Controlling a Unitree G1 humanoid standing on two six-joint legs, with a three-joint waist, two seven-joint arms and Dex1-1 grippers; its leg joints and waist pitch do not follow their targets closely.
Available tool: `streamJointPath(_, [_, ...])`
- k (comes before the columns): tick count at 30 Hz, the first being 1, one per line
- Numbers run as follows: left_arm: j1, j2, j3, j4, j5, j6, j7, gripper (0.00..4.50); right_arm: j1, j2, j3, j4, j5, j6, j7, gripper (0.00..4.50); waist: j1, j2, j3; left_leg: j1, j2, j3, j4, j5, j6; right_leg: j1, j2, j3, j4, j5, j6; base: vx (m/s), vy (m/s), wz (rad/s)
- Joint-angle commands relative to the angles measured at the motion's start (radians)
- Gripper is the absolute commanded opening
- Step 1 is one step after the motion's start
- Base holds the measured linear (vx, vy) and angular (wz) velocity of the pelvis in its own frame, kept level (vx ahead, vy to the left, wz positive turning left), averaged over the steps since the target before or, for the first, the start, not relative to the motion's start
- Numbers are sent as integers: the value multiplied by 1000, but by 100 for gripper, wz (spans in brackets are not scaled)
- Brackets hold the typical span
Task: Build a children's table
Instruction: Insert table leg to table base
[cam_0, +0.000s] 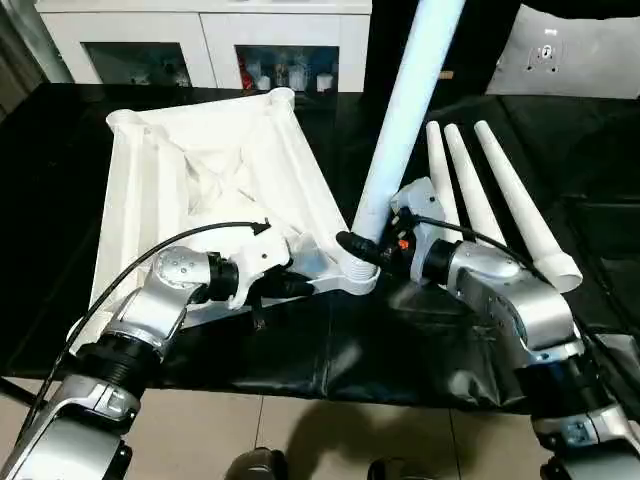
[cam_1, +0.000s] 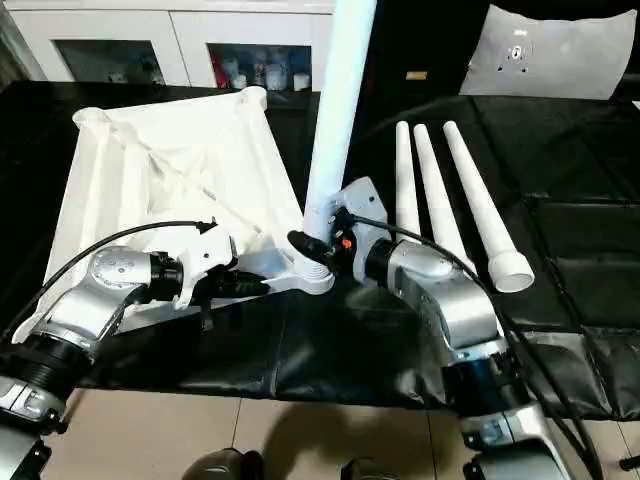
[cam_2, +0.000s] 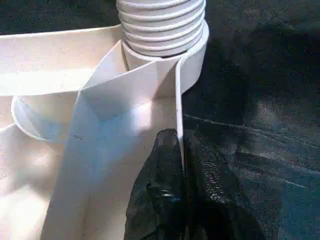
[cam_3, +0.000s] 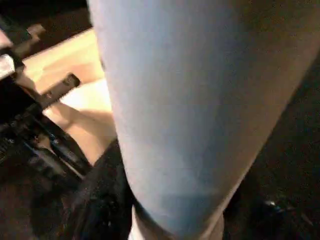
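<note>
Right gripper (cam_0: 372, 252) clamps the upright table leg (cam_0: 405, 110) just above the corner socket (cam_0: 352, 275), left gripper (cam_2: 182, 165) pinches the tabletop rim (cam_2: 178, 100) beside it, so I judge I should keep the leg plumb and twist without cross-threading.

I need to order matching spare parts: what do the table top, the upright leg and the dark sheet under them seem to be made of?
Table top: looks like moulded white plastic, matte, judging by its thin ribs. Upright leg: apparently the same plastic, smooth, with moulded threads at its base. Dark sheet: probably black plastic film or coated cloth; it creases and shines.
</note>
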Motion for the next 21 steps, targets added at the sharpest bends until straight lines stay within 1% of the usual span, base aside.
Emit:
streamJointPath(1, [23,20,-22,-5,15,-6,-30,0,1,-21,4,34,-9,30,15,190,3,-10,-83,24,80,-27,-67,-161,32,47,-102,45,-73,-150,-246,0,0,0])
streamJointPath(3, [25,23,-22,-10,14,-5,-33,0,-2,-27,2,36,-5,36,23,190,4,-9,-83,23,81,-27,-66,-158,35,48,-104,44,-74,-153,-246,0,0,0])
streamJointPath(4, [28,26,-22,-13,14,-6,-35,0,-5,-31,1,36,1,40,33,190,4,-14,-84,23,81,-26,-65,-155,38,49,-104,44,-73,-152,-246,0,0,0])
streamJointPath(5, [28,27,-23,-13,18,-11,-32,0,-6,-33,2,35,4,39,41,190,4,-14,-84,23,82,-27,-66,-152,39,48,-103,44,-72,-151,-245,0,0,0])
streamJointPath(6, [28,28,-23,-13,21,-14,-30,0,-8,-33,3,35,5,39,46,190,4,-11,-84,24,82,-27,-66,-153,41,45,-102,43,-73,-154,-245,0,0,0])
streamJointPath(10, [33,30,-29,-25,23,-18,-42,0,-17,-28,18,37,8,51,63,190,4,-11,-84,26,83,-27,-68,-168,34,44,-102,44,-74,-162,-244,0,0,0])
streamJointPath(11, [36,30,-33,-33,22,-19,-47,0,-21,-25,23,43,7,54,68,190,3,-18,-87,26,83,-27,-67,-166,32,47,-102,43,-71,-158,-246,0,0,0])
streamJointPath(12, [37,30,-35,-36,23,-19,-49,0,-23,-23,26,46,6,55,71,190,4,-16,-87,26,82,-26,-66,-163,32,45,-102,43,-72,-157,-247,0,0,0])
streamJointPath(13, [38,32,-41,-43,31,-20,-47,0,-25,-21,31,54,3,54,75,190,3,-18,-88,26,82,-25,-66,-160,32,45,-102,43,-72,-153,-246,0,0,0])
streamJointPath(15, [40,37,-54,-58,44,-20,-48,0,-29,-18,41,73,1,53,84,190,3,-15,-89,26,84,-27,-67,-162,30,45,-103,43,-71,-144,-247,0,0,0])
streamJointPath(17, [41,36,-57,-67,46,-16,-47,0,-33,-15,43,90,-1,48,87,190,2,-18,-90,27,83,-26,-67,-166,26,45,-101,43,-71,-141,-246,0,0,0])
streamJointPath(21, [36,31,-53,-60,47,-20,-32,0,-32,-8,33,118,-4,41,85,190,4,-20,-90,27,83,-26,-67,-175,20,46,-102,43,-71,-139,-248,0,0,0])
